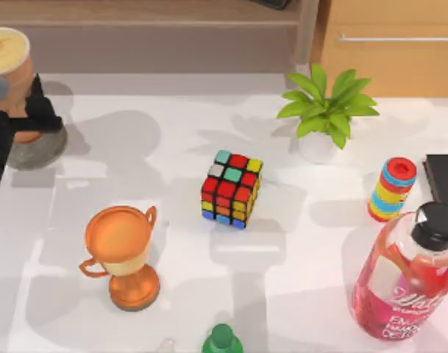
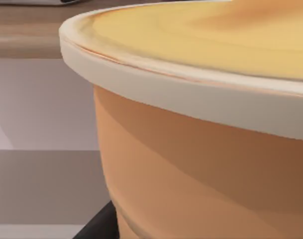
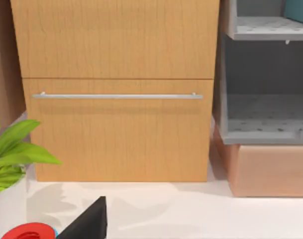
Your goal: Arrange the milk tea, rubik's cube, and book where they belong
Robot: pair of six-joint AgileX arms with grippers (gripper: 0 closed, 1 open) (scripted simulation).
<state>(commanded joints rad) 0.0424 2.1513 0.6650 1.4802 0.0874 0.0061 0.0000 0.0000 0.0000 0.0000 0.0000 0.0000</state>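
Orange-tan cup, creamy yellow top: the milk tea [image 1: 9, 62], far left of the white counter [image 1: 172, 169], held above a grey round coaster [image 1: 38, 149]. The left pincer [image 1: 23, 118] is clenched on its lower body, dark fingers either side; the left wrist view has the cup wall and pale rim very close.

Rubik's cube [image 1: 232, 189]: black frame, mixed stickers, standing free mid-counter, well apart from the cup.

Book [image 3: 298, 10]: a teal corner, seemingly on the upper grey shelf in the right wrist view; identity not certain.

Other stock: orange two-handled trophy [image 1: 122, 254] front left; potted plant [image 1: 325, 116] rear right; striped ring stack [image 1: 392, 188]; pink bottle [image 1: 409, 273]; green bottle cap [image 1: 222, 339] at the front edge; flat black object [image 1: 443, 176] at the right edge; wooden drawer cabinet [image 3: 116, 89] behind.

Right pincer: state cannot be told.

Step in hand, as judged: seating the cup on the coaster. Keep it upright, centre its base over the disc, lower straight, and release only once it rests flat. Withdraw sideways, away from the trophy.
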